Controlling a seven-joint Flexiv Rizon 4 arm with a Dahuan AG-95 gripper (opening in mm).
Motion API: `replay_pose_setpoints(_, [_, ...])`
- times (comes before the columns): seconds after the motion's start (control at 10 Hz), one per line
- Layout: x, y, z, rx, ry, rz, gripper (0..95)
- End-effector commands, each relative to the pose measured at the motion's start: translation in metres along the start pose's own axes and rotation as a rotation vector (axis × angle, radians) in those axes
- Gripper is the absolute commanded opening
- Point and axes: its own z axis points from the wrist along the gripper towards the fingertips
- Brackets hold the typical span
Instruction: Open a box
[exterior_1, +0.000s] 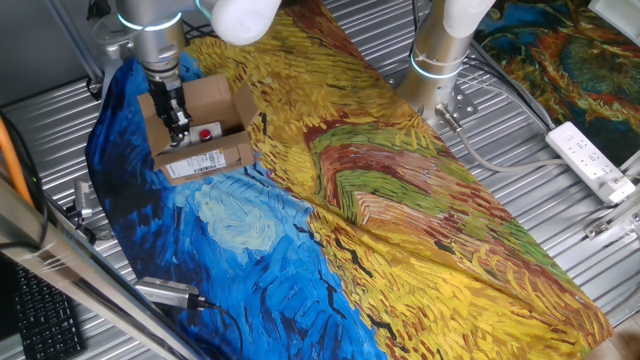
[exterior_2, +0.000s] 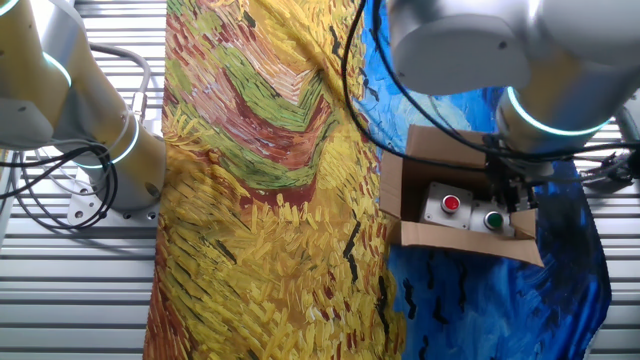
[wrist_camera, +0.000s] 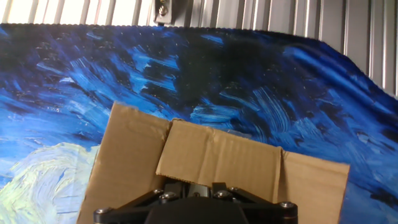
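The box (exterior_1: 200, 130) sits near a worktop corner on the blue part of the cloth (exterior_1: 400, 230), flaps mostly spread, buttons visible inside. The end effector (exterior_1: 178, 122) works at one flap; whether it is clamped cannot be told. Next, that flap probably needs folding fully outward.

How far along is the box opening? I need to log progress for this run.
Mostly done: the box has most of its flaps folded outward, and a device with a red button and a green button shows inside. In hand: the gripper is at the box's rim by one flap; its jaws are not clear to see. Left: at most pressing that flap back and withdrawing.
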Motion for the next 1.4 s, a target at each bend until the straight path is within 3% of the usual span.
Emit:
replay_pose_setpoints(0.1, [0.001,0.000,-0.001,0.007,-0.017,0.023,19.0])
replay_pose_setpoints(0.5, [0.001,0.000,-0.001,0.023,-0.042,0.073,19.0])
replay_pose_setpoints(0.9, [0.000,0.000,-0.001,0.022,-0.043,0.075,19.0])
replay_pose_setpoints(1.4, [-0.015,0.001,-0.008,0.019,-0.035,0.074,19.0])
